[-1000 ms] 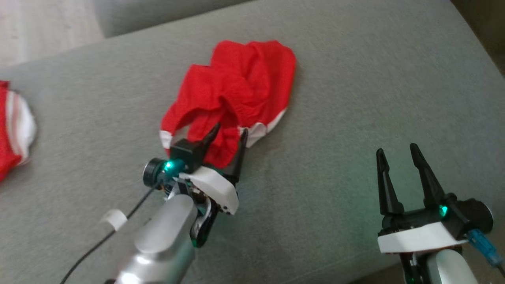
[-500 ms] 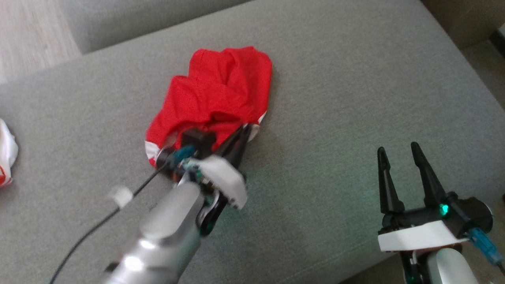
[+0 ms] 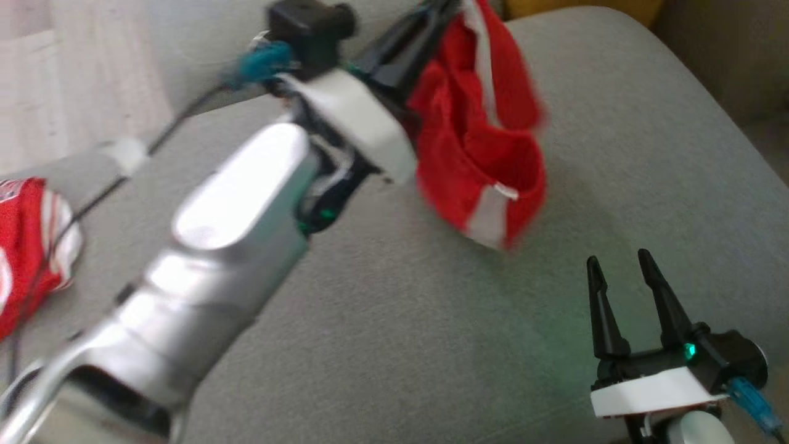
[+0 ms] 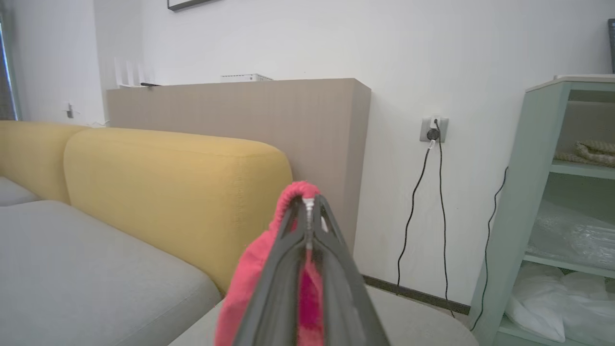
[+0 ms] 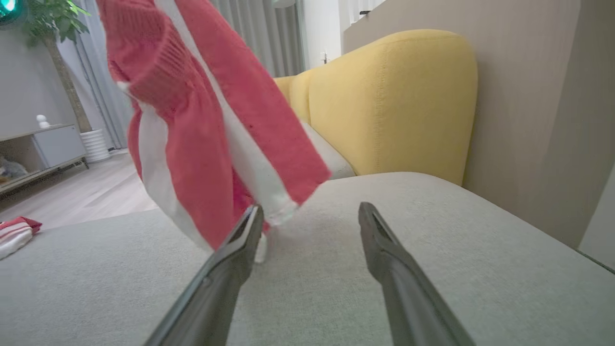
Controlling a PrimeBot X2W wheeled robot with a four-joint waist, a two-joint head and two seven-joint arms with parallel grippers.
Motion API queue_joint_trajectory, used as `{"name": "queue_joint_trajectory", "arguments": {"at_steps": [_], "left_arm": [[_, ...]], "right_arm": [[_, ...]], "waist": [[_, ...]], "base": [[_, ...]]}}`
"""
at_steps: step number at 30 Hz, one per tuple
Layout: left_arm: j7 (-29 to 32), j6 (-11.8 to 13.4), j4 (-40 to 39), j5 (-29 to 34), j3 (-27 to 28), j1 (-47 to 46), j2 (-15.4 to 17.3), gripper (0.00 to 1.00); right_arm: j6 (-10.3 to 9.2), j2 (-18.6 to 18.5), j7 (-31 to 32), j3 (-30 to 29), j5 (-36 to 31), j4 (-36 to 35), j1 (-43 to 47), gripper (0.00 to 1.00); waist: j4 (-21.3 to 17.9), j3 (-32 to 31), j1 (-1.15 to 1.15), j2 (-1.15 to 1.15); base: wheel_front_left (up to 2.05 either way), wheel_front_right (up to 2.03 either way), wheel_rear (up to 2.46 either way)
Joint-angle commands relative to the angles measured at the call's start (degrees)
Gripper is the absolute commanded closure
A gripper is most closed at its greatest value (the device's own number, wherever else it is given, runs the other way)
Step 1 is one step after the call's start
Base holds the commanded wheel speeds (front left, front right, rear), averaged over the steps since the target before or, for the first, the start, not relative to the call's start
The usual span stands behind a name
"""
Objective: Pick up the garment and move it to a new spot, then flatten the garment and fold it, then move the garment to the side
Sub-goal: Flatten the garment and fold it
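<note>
We have lifted the red garment (image 3: 481, 154) off the grey cushion (image 3: 431, 320), left gripper (image 4: 307, 211) clamped on it at twelve o'clock; right gripper (image 3: 622, 277) stands open at five o'clock.

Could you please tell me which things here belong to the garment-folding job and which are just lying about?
Belonging to the job: red garment with white stripes, hanging from the shut left gripper; open right gripper; grey sofa seat underneath.
Just lying about: second red and white garment on the seat's left; yellow backrest; green shelf; wall socket with cables.
</note>
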Motion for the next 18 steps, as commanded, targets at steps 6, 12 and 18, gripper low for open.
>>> {"name": "queue_joint_trajectory", "arguments": {"at_steps": [6, 12, 18], "left_arm": [[2.69, -0.26, -3.72, -4.68, 2.39, 7.45, 9.83, 1.0], [-1.18, -0.06, -3.79, -5.43, 1.52, 18.77, 14.77, 1.0], [-6.52, -0.09, -1.69, -4.66, 1.29, 21.76, 14.81, 1.0]], "right_arm": [[-0.04, -0.48, -0.21, 1.05, 0.26, -2.29, -1.51, 0.0], [-0.04, -0.48, -0.21, -0.43, 2.41, -0.34, -2.8, 0.0], [-0.04, -0.48, -0.21, -0.67, 1.09, 7.98, -5.8, 0.0]], "waist": [[6.6, 0.9, 0.01, 0.0], [12.46, 3.88, 0.01, 0.0], [17.54, 5.61, 0.01, 0.0]], "base": [[0.0, 0.0, 0.0], [0.0, 0.0, 0.0], [0.0, 0.0, 0.0]]}}
